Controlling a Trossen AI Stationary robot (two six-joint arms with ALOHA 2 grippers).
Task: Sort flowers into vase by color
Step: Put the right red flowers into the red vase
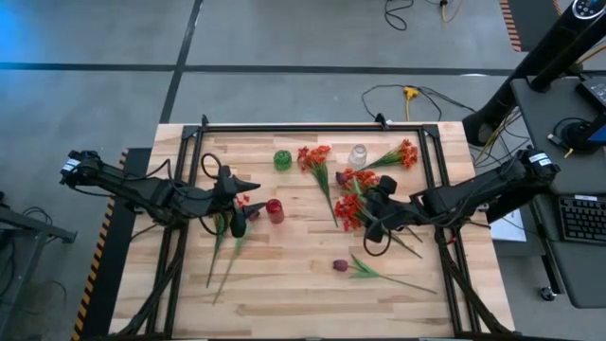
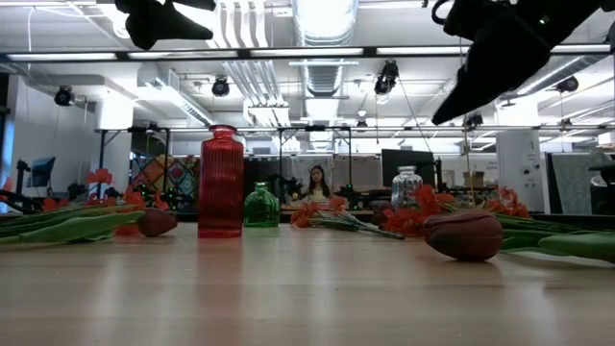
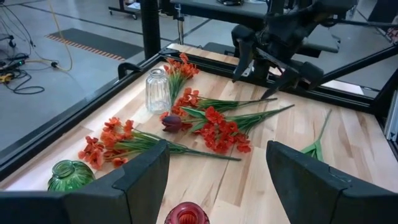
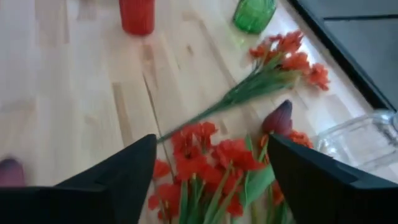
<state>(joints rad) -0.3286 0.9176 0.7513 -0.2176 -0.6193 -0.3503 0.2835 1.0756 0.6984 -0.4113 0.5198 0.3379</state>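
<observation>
Purple bud (image 2: 464, 234) and every other flower lie loose on the tabletop (image 1: 303, 284), vases unfilled; both pincers, left (image 1: 244, 201) and right (image 1: 369, 210), gape empty.

We see a wood counter (image 1: 284, 284) carrying three vases: red (image 1: 275, 210), green (image 1: 282, 160), clear (image 1: 358, 154). Orange-red flowers (image 1: 316, 159) lie between green and clear, red blooms (image 1: 348, 210) mid-right, a purple bud (image 1: 340, 266) near the front, more stems (image 1: 223, 248) left.

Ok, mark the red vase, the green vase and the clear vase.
red vase (image 2: 221, 183), low view, ribbed body.
green vase (image 1: 282, 160), high view, top of the body.
clear vase (image 3: 158, 91), left wrist view, glass body.
</observation>
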